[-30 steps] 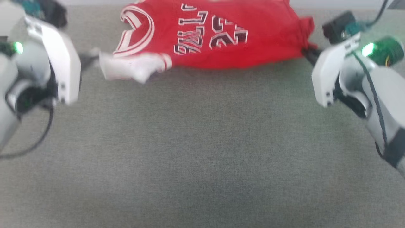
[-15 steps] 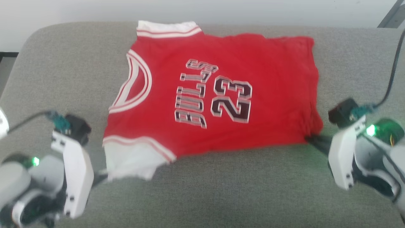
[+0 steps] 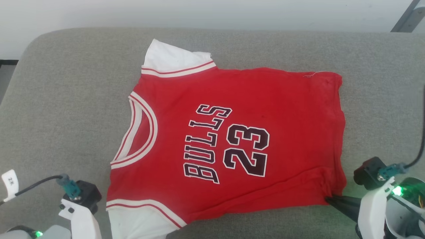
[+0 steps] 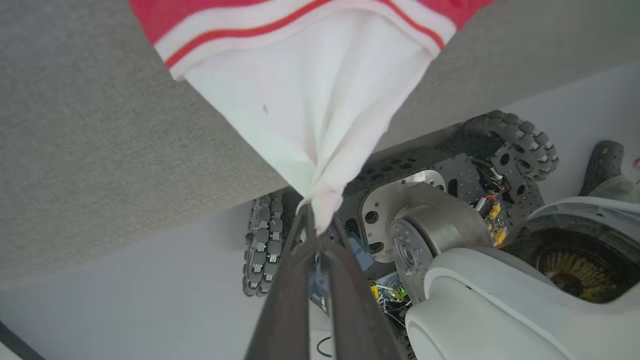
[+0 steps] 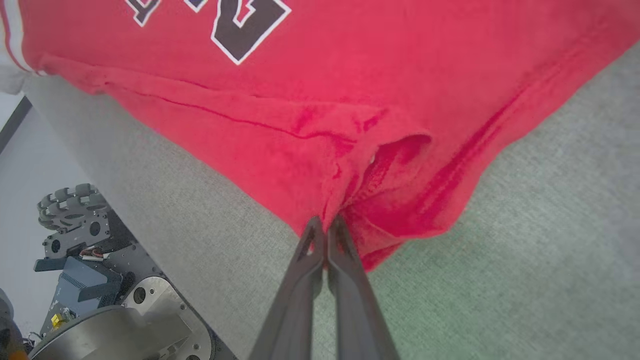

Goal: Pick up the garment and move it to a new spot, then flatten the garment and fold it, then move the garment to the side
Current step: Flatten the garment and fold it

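A red shirt [image 3: 232, 139] lies spread face up on a grey upholstered bench [image 3: 66, 99], seen from above. It is turned sideways to the robot: the collar [image 3: 146, 132], edged in red and white stripes, is at the shirt's left end, and the hem is at its right end. Across the chest, dark white-outlined letters read "BULLS" [image 3: 206, 142], with the number "23" [image 3: 247, 151] just beside them on the hem side. The red cloth lies mostly flat, with light wrinkles along the near edge.

Both sleeves are white with striped trim. The far sleeve [image 3: 169, 59] lies flat on the bench beyond the collar. The near sleeve [image 4: 310, 100] is drawn into a taut cone, narrowing from its trim down to a bunched tip.

The left end effector [image 4: 314, 220] is clamped on that tip, its two dark fingers pressed together around the white cloth. The tip hangs past the bench's near edge, above the robot's base and a studded wheel [image 4: 260, 245].

The right end effector [image 5: 326, 224] is clamped on the near hem corner of the shirt, fingers together on a fold of red cloth. The cloth around the pinch is puckered and lifted slightly off the bench.

A pale wall [image 3: 199, 13] runs beyond the far side of the shirt.
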You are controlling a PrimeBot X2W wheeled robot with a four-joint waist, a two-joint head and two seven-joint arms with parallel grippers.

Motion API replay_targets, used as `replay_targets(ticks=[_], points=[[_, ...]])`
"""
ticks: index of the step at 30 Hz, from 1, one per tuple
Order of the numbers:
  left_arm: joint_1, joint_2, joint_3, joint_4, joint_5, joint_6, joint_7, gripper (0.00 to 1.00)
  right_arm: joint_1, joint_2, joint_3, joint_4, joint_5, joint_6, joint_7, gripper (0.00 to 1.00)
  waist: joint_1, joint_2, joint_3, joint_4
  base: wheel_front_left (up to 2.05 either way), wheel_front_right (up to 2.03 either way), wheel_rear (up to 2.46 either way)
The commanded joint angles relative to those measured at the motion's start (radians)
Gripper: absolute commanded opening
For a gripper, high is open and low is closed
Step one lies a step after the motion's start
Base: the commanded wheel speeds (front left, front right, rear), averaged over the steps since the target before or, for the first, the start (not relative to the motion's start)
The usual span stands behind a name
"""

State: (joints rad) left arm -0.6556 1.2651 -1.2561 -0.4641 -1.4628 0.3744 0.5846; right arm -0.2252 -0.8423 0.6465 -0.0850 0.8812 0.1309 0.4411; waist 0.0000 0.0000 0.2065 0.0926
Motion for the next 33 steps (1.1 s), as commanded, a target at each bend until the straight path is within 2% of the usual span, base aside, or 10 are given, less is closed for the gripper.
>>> replay_targets(ticks=[1, 9, 14, 18, 23, 33], points=[[0.003, 0.012, 0.010, -0.010, 0.008, 0.008, -0.018, 0.00, 0.031, 0.001, -0.023, -0.017, -0.009, 0.000, -0.006, 0.00, 0.0000, 0.0000, -0.001, -0.002, 0.00, 0.00, 0.00], [-0.101, 0.043, 0.083, 0.020, 0.091, -0.036, -0.059, 0.00, 0.079, 0.054, -0.146, -0.058, -0.065, 0.000, -0.015, 0.00, 0.0000, 0.0000, 0.001, -0.013, 0.00, 0.00, 0.00], [-0.214, 0.011, 0.132, 0.096, 0.168, -0.114, -0.036, 0.00, 0.062, 0.119, -0.242, -0.064, -0.119, 0.000, 0.009, 0.00, 0.0000, 0.0000, 0.018, -0.027, 0.00, 0.00, 0.00], [-0.304, -0.052, 0.153, 0.202, 0.235, -0.195, -0.013, 0.00, 0.028, 0.184, -0.314, -0.047, -0.176, 0.000, 0.039, 0.00, 0.0000, 0.0000, 0.038, -0.040, 0.00, 0.00, 0.00], [-0.407, -0.163, 0.158, 0.378, 0.305, -0.293, 0.008, 0.00, -0.037, 0.263, -0.359, -0.010, -0.245, 0.000, 0.078, 0.00, 0.0000, 0.0000, 0.073, -0.059, 0.00, 0.00, 0.00], [-0.509, -0.380, 0.112, 0.742, 0.374, -0.462, -0.011, 0.00, -0.147, 0.399, -0.355, 0.089, -0.346, 0.000, 0.146, 0.00, 0.0000, 0.0000, 0.156, -0.088, 0.00, 0.00, 0.00]])
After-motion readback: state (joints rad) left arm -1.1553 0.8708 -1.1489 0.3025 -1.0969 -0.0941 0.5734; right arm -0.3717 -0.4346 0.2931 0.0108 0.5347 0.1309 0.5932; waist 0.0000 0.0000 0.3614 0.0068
